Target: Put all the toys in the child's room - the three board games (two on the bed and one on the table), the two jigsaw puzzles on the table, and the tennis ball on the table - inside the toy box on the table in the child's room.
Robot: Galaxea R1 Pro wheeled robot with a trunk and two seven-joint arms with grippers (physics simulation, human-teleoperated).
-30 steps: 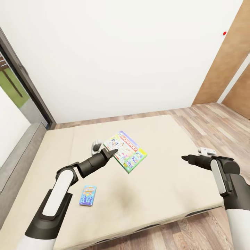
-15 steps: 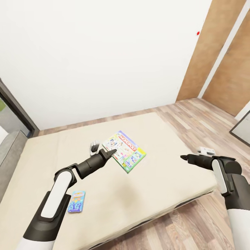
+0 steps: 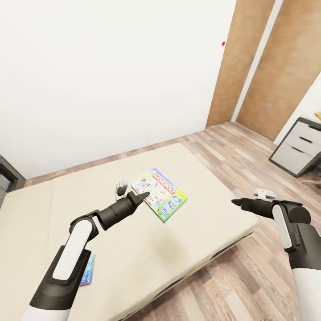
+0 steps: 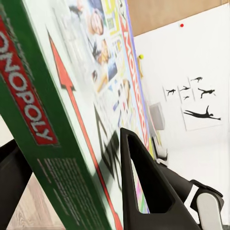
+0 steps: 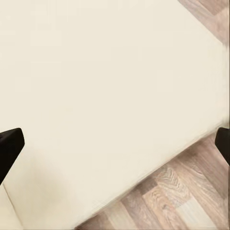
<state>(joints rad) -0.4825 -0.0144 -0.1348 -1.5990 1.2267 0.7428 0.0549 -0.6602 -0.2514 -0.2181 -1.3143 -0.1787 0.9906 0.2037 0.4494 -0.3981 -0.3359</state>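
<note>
My left gripper (image 3: 145, 195) is shut on the edge of the white-green Monopoly board game (image 3: 162, 196), holding it tilted in the air above the bed (image 3: 191, 227). In the left wrist view the box (image 4: 72, 96) sits between the dark fingers (image 4: 143, 191). A smaller blue board game (image 3: 88, 271) lies on the bed near its front edge, partly hidden behind my left arm. My right gripper (image 3: 236, 203) hovers open over the bed's right side with nothing in it. The table's white drawer unit (image 3: 296, 149) shows at the far right.
Wooden floor (image 3: 249, 165) runs along the bed's right side and front. Brown wooden doors (image 3: 285, 76) stand in the back right corner beside a plain white wall (image 3: 111, 76).
The whole view has swung to the right, bringing the drawer unit into sight. Both arms keep their pose and the Monopoly box stays in my left gripper.
</note>
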